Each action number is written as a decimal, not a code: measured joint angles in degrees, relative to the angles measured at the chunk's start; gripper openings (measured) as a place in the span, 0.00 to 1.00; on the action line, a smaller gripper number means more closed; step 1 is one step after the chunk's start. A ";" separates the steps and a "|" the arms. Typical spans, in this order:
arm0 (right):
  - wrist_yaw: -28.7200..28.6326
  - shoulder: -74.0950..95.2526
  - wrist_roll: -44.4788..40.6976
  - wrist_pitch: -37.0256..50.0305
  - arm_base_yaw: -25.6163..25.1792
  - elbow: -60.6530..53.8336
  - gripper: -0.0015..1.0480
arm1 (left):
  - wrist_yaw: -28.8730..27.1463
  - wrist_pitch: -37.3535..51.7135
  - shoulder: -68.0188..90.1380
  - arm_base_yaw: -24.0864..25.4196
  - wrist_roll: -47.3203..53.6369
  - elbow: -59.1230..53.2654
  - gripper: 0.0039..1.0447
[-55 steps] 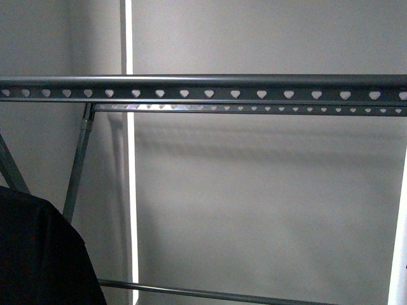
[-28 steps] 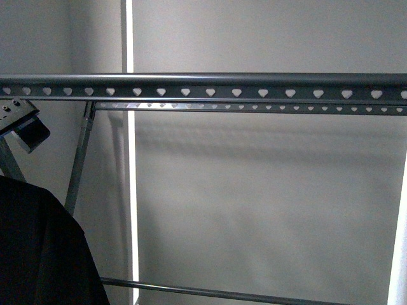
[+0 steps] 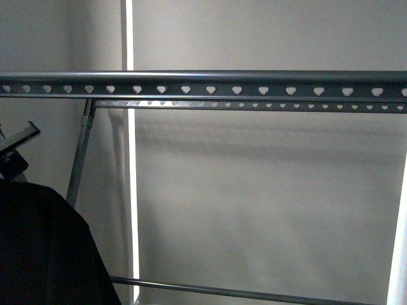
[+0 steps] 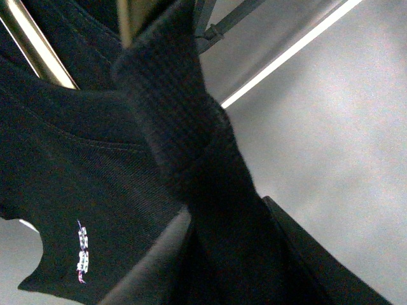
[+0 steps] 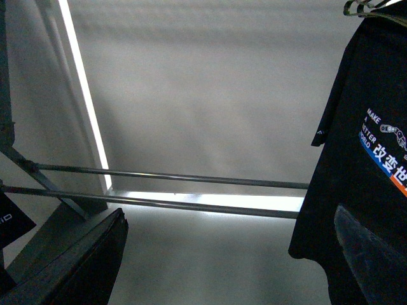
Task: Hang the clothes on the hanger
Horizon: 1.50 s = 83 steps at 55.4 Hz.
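Note:
The hanger is a grey metal rack; its top rail [image 3: 254,89] with heart-shaped holes spans the front view. The black T-shirt [image 3: 44,254] hangs at the lower left, below the rail. My left gripper [image 4: 229,254] is shut on the shirt's ribbed collar [image 4: 172,108]; part of it shows in the front view [image 3: 14,149], just above the shirt. In the right wrist view the shirt [image 5: 362,190] hangs at one side, blue and white lettering [image 5: 381,149] showing. My right gripper [image 5: 222,267] is open and empty, apart from the shirt.
A second holed rail [image 3: 254,105] runs just behind the top rail. A slanted leg [image 3: 79,152] and a low crossbar [image 3: 241,293] belong to the rack; two low bars [image 5: 191,180] show in the right wrist view. Gold-coloured rods [image 4: 35,47] sit inside the shirt's neck. Grey wall behind.
A part of my left gripper came into the front view at the left and has since dropped a little. The shirt has shifted slightly to the right.

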 joint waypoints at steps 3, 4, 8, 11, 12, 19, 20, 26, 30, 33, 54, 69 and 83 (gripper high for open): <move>0.00 0.00 0.00 0.00 0.00 0.00 0.93 | 0.61 -0.07 0.13 0.20 -0.07 0.00 0.22; 0.00 0.00 0.00 0.00 0.00 0.00 0.93 | 0.92 -0.07 0.17 0.31 -0.11 -0.02 0.19; 0.02 0.00 0.00 0.00 0.00 0.00 0.93 | 2.62 0.00 0.17 0.74 -0.85 -0.48 0.07; 0.02 0.00 0.00 0.00 0.00 0.00 0.93 | 4.11 0.04 -0.02 1.14 -1.53 -1.29 0.03; 0.02 0.00 0.00 0.00 0.00 0.00 0.93 | 4.59 0.04 -0.09 1.18 -1.44 -1.51 0.03; 0.02 0.00 0.00 0.00 0.00 0.00 0.93 | 11.56 0.35 -4.04 1.44 3.10 -7.15 0.04; 0.02 0.00 0.00 0.00 0.00 0.00 0.93 | 12.90 0.79 -4.94 1.44 4.09 -8.24 0.04; 0.02 0.00 0.00 0.00 0.00 0.00 0.93 | 21.29 1.79 -10.36 0.92 9.62 -13.66 0.04; 0.00 0.00 0.00 0.00 0.00 0.00 0.93 | 32.57 -0.63 -16.87 -1.57 17.31 -18.84 0.04; 0.00 0.00 0.00 0.00 0.00 0.00 0.93 | 40.76 -4.11 -21.00 -3.52 24.74 -21.51 0.04; 0.00 0.00 0.00 0.00 0.00 0.00 0.93 | 55.25 -4.72 -27.19 -10.99 84.89 -19.58 0.04; 0.02 0.00 0.00 0.00 -0.02 0.00 0.93 | 53.48 2.67 -18.86 -12.74 125.98 -16.00 0.04; 0.00 0.00 0.00 0.00 0.00 0.00 0.93 | 59.01 6.05 -15.63 -15.28 143.99 -12.94 0.04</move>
